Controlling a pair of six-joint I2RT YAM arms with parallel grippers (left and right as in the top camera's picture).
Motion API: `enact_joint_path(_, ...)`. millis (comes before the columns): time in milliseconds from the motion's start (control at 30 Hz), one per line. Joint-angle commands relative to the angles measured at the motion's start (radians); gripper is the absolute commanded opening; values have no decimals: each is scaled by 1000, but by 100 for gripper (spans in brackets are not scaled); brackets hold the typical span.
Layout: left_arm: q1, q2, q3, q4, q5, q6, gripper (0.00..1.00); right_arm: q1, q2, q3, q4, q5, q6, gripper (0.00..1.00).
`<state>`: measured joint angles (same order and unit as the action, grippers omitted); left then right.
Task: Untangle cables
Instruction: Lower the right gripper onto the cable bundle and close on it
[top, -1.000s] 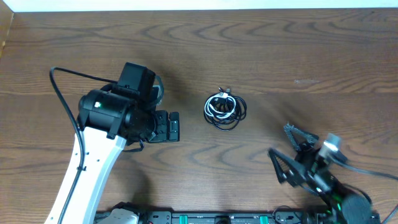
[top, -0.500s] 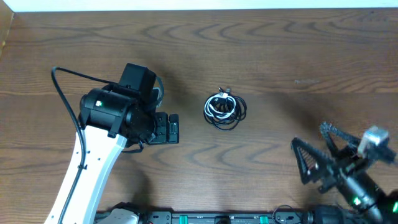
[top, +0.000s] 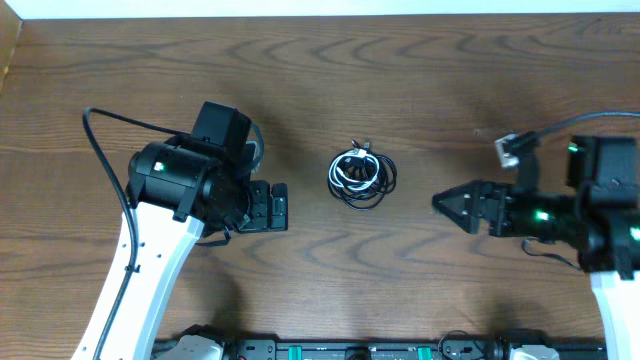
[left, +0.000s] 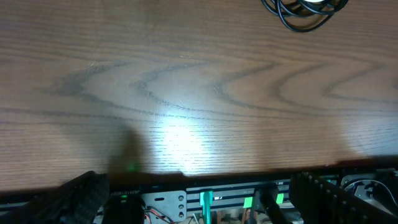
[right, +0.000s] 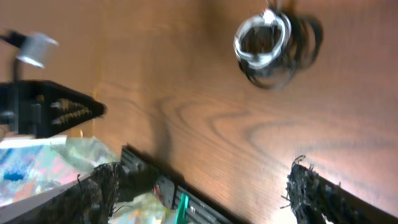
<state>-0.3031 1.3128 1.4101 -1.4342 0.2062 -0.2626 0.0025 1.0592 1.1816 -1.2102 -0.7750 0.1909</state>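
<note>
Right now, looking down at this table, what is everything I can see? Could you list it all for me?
cables: one tangled bundle, black and white cords, middle of the table
table: one, brown wood grain, under everything
rail: one, black with green lights, along the near edge
left arm: one, white and black, left of the bundle
right arm: one, mostly black, right of the bundle
left fingers: two, black, open, aimed at the bundle but not touching it
right fingers: two, black, open, aimed at the bundle but not touching it
</note>
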Motion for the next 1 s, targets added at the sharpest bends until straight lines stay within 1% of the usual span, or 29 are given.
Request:
enact_joint_path(0, -3, 0, 1, -5, -5, -6, 98, 134, 78, 1, -23, 238, 79, 90)
enact_joint_path(100, -3, 0, 1, -4, -5, -6, 98, 275, 164, 70, -75, 479, 167, 97)
enact_joint_path(167, -3, 0, 1, -2, -5, -5, 98, 340, 225, 140, -114, 588, 205, 99)
enact_joint_path(233, -3, 0, 1, 1, -5, -5, 98, 387, 288, 211, -137, 647, 212, 99)
enact_joint_path(300, -3, 0, 1, 2, -5, -5, 98, 412, 344, 262, -128, 655, 207, 99)
enact_joint_path(367, -3, 0, 1, 2, -6, -5, 98, 426, 393, 284, -89, 592, 190, 99)
enact_joint_path(433, -3, 0, 1, 2, -6, -5, 98, 432, 433, 282, -24, 511, 175, 99)
enact_joint_path(533, -3, 0, 1, 3, -6, -5, 98, 441, 504, 276, 82, 507, 206, 99)
enact_joint_path(567, -3, 0, 1, 3, -6, -5, 98, 442, 530, 276, 109, 506, 229, 98)
enact_joint_path(667, -3, 0, 1, 3, -6, -5, 98, 443, 616, 276, 168, 497, 340, 79)
enact_joint_path(733, -3, 0, 1, 3, -6, -5, 98, 443, 672, 276, 198, 490, 375, 69)
enact_joint_path(900, -3, 0, 1, 3, -6, -5, 98, 444, 807, 276, 270, 401, 380, 58)
enact_joint_path(967, -3, 0, 1, 3, -6, -5, 98, 444, 843, 276, 293, 397, 381, 56)
